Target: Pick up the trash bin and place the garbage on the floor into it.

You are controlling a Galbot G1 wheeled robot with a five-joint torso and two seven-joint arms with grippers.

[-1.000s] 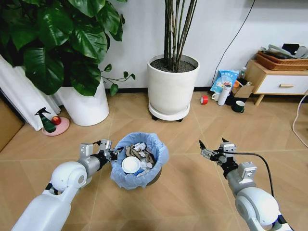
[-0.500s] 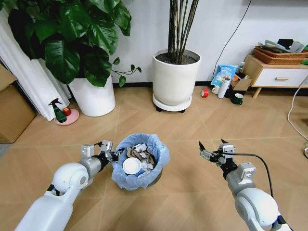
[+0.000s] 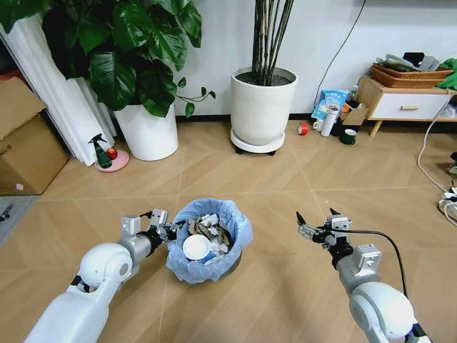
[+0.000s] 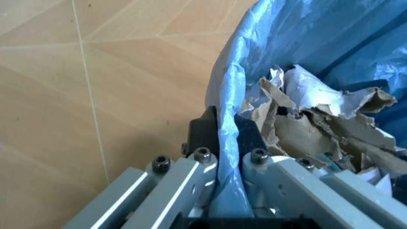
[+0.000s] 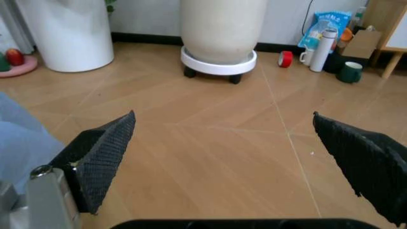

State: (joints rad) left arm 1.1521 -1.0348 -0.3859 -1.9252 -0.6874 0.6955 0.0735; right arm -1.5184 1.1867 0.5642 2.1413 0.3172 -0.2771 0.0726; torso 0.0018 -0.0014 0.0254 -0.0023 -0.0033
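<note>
The left tool (image 3: 168, 230) is clamped on the near-left rim of the bin (image 3: 207, 246). In the left wrist view its two fingers (image 4: 190, 179) straddle the rim, one outside and one inside, with the folded-over blue bag (image 4: 229, 143) pinched between them and the dark wall of the bin showing just past the outer finger. The right tool (image 3: 315, 224) hangs over bare floor (image 3: 285, 286) to the right of the bin, well apart from it, its jaws spread wide and holding nothing.

The bin sits in front of the robot between the two arms; whether it rests on the floor or is lifted just clear I cannot tell. It holds the garbage (image 3: 203, 236): torn brown card, crumpled paper and a white disc (image 3: 195, 247). No litter is visible on the floor near the bin.

The bin looks small and light, and its paper load should add little weight. The wall seems stiff enough to carry from a single rim pinch, but held on one side it will likely want to tip away from the tool. The bag is thin, crinkly and probably slippery, so a grip on film alone could slide or tear; the hold must take in the hard rim beneath, as it appears to here. The loose paper sits high and could spill if the bin tilts.
</note>
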